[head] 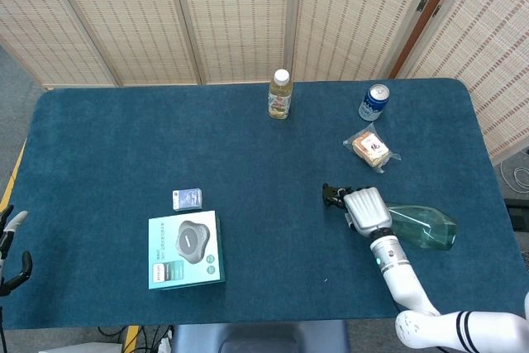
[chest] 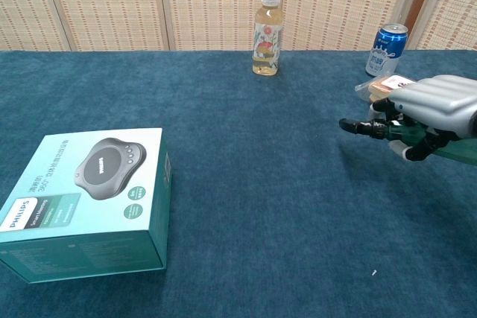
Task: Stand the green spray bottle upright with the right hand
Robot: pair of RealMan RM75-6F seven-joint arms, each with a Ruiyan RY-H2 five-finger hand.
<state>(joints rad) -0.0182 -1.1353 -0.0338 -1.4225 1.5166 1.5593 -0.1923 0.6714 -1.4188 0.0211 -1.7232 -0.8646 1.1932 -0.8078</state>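
The green spray bottle (head: 423, 226) lies lengthwise at the table's right side, its black nozzle (head: 332, 193) pointing left. My right hand (head: 366, 210) grips its neck from above, just behind the nozzle. In the chest view the right hand (chest: 434, 109) holds the green spray bottle (chest: 456, 156) clear above the blue cloth, still about horizontal, with the black nozzle (chest: 358, 126) sticking out leftward. The left hand (head: 11, 247) shows only as fingertips at the lower left edge, away from everything.
A wrapped sandwich (head: 369, 149) and a blue can (head: 374, 102) sit behind the right hand. A tea bottle (head: 280, 94) stands at the back centre. A teal boxed speaker (head: 187, 248) and a small packet (head: 188, 198) lie left of centre on the blue table (head: 264, 163).
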